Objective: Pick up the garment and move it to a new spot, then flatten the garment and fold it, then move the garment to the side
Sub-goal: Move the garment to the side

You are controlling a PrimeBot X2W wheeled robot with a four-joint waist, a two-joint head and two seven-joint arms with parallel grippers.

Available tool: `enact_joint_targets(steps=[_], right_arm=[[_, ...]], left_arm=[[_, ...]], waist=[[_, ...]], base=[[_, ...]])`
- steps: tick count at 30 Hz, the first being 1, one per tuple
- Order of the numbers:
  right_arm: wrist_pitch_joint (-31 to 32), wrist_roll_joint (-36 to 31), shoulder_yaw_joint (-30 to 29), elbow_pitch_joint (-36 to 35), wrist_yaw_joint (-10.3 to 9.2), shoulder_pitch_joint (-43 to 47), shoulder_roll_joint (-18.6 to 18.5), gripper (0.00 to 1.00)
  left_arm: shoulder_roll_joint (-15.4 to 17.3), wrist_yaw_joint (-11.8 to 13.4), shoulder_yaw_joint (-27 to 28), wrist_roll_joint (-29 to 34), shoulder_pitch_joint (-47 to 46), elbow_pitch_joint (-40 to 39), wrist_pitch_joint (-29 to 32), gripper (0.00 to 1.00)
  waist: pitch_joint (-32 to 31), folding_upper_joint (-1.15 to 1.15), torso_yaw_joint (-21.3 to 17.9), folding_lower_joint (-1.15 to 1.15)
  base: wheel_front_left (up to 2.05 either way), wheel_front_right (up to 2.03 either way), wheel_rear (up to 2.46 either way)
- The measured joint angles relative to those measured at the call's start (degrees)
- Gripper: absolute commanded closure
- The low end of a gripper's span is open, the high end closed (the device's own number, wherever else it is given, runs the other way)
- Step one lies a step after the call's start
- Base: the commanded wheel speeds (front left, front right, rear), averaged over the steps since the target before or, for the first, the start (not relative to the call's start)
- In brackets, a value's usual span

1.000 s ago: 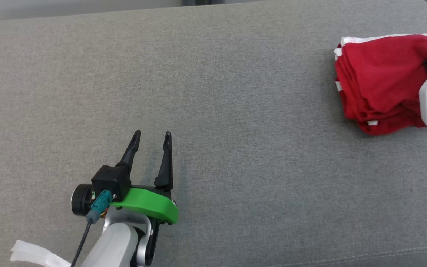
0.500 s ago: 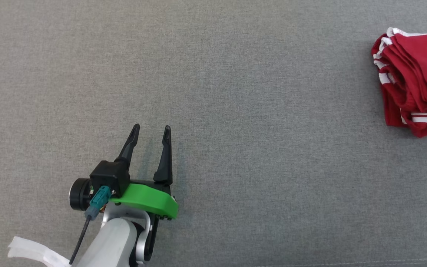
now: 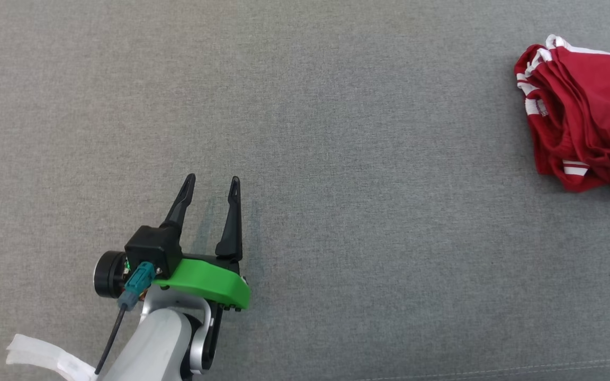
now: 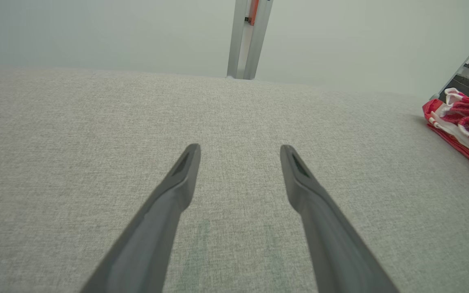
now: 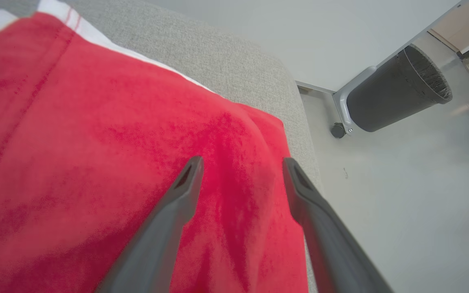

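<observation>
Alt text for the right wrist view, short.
Open right gripper, two dark fingers spread over a red garment with white trim. The garment lies at the edge of a grey fabric surface; beyond it, pale floor and a dark grey bin.

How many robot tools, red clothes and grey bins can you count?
Tools: 2 (left tool, right tool)
Red garment: 1
Grey bin: 1
Total: 4
</observation>
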Motion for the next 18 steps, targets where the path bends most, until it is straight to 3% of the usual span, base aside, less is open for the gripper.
enact_joint_targets(steps=[12,18], right_arm=[[-7.76,1.86,-0.25,-3.14,0.0,-2.55,5.7,0.0],[-11.88,2.8,-2.29,-5.93,0.0,0.07,11.25,0.0]], left_arm=[[0.36,0.58,2.69,-2.03,-0.12,0.74,-1.24,0.0],[-0.03,0.94,5.79,-3.31,0.26,2.47,-2.75,0.0]], waist=[[-4.1,0.0,-0.48,0.0],[-7.61,0.0,0.0,0.0]], base=[[0.0,0.0,0.0],[0.0,0.0,0.0]])
